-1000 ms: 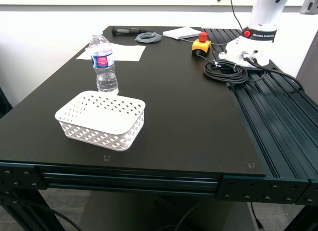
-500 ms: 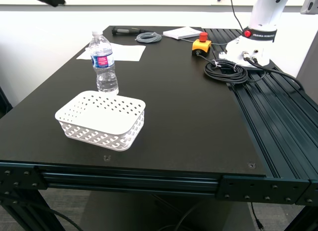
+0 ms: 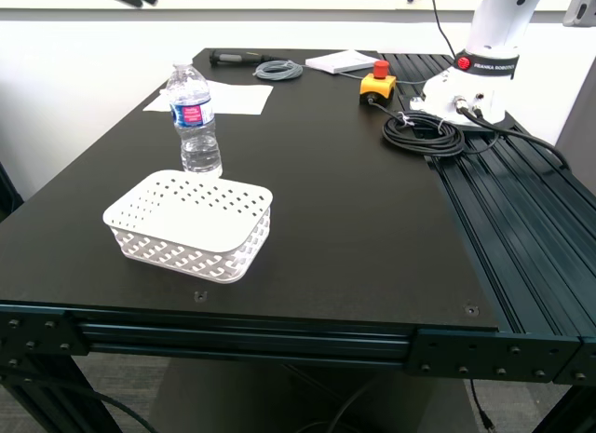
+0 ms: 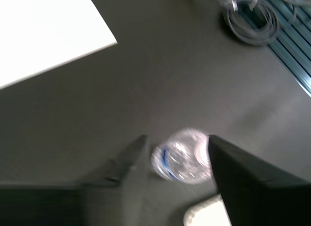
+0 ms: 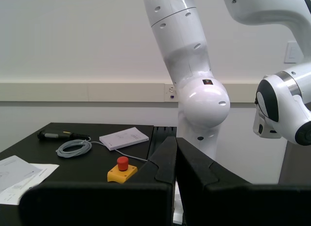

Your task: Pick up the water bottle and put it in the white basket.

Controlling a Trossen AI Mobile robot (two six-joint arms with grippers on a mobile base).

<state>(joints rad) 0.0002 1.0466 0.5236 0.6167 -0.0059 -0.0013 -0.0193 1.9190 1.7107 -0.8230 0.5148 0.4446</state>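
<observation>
My first gripper (image 4: 175,160) hung above the upright water bottle (image 3: 195,121), jaws spread wide and empty; my second gripper (image 5: 176,158) was closed on nothing. The white basket (image 3: 189,223) beside the bottle awaited it; nothing yet lifted.

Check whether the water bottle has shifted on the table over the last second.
No. In the exterior view the water bottle stands upright in the same spot, just behind the white basket and in front of the paper sheet.

Exterior view: raised, angled down across the table (image 3: 354,209). First wrist view: straight down from above my first gripper (image 4: 177,155), sharing that tabletop. Second wrist view: level, over my second gripper (image 5: 176,153), facing the wall.
</observation>
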